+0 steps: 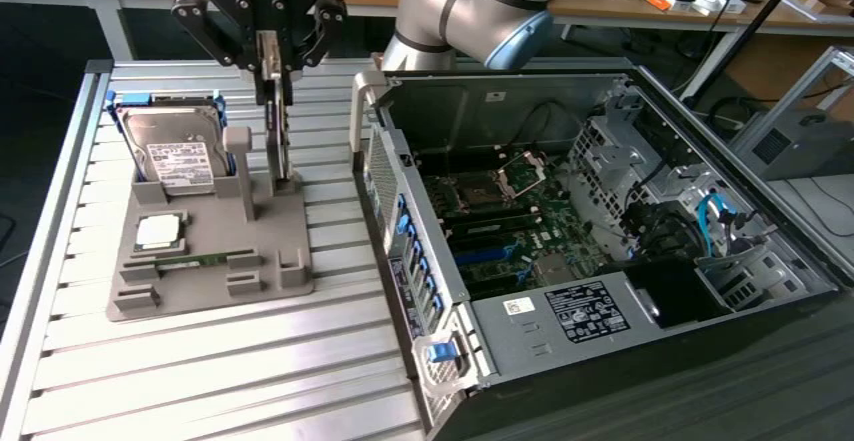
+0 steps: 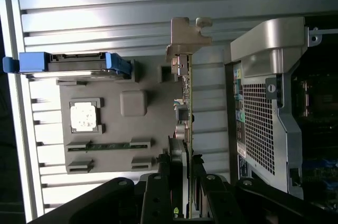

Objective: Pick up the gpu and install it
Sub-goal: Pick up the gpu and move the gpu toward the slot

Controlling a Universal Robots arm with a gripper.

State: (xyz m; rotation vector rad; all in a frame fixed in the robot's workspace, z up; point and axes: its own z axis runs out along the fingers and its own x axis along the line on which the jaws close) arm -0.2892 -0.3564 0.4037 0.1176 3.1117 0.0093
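Presently on record, clock face laid over the exterior view with twelve at the far edge:

1. Table (image 1: 200,381): ribbed metal slats, running from nine o'clock across to three o'clock.
2. Computer case (image 1: 387,176): lying on its side with the side panel off, taking the three o'clock half of the scene. A blue latch (image 1: 441,351) sits at its near corner and the motherboard (image 1: 507,221) is exposed inside.
3. Holder tray (image 1: 287,261): grey and moulded, on the table at nine o'clock of the case, just beside it.
4. Memory stick (image 1: 203,259): narrow and green, lying flat in the tray's near slot.
5. Processor (image 1: 159,231): square with a silvery lid, seated in the tray at twelve o'clock of the memory stick.
6. gpu (image 1: 278,131): thin green card standing on end, seen edge-on. Its lower end is in the tray's slot on the three o'clock side, and its upper end reaches into the end effector.
7. Hard drive (image 1: 176,156): silver box with a white label and blue rails, propped at the tray's far end, at nine o'clock of the gpu.
8. Gripper (image 1: 271,61): black, directly above the tray. Its jaws are drawn in narrow and pinch the gpu's upper end; in the wrist view the fingers (image 2: 176,163) press on either face of the card.
9. Arm (image 1: 467,6): grey and blue joints, at three o'clock of the gripper, behind the case.
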